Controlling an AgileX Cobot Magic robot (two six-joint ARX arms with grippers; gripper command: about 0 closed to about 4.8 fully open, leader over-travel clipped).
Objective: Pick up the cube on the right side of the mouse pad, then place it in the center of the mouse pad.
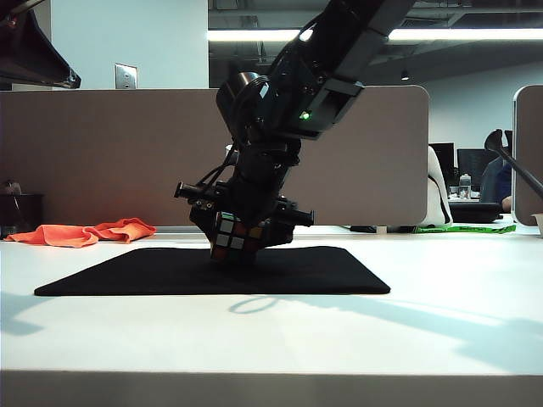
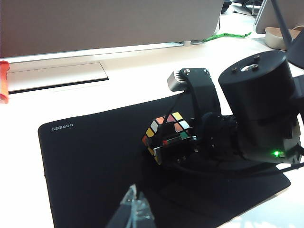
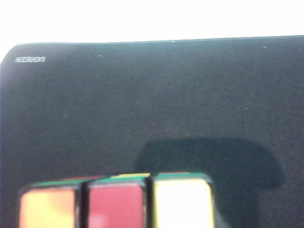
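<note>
Exterior view: the right gripper (image 1: 240, 246) is holding the multicoloured puzzle cube (image 1: 235, 240) between its fingers, tilted, at the middle of the flat black mouse pad (image 1: 110, 275).

Left wrist view: the cube (image 2: 166, 131) is sitting corner-up between those fingers; the left gripper (image 2: 132, 211) is clenched.

Right wrist view: the cube (image 3: 118, 202) is resting on the pad (image 3: 152, 95).

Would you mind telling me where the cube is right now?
In the exterior view the cube sits tilted near the middle of the mouse pad, between the fingers of the right gripper, with the orange cloth off to the left.
</note>
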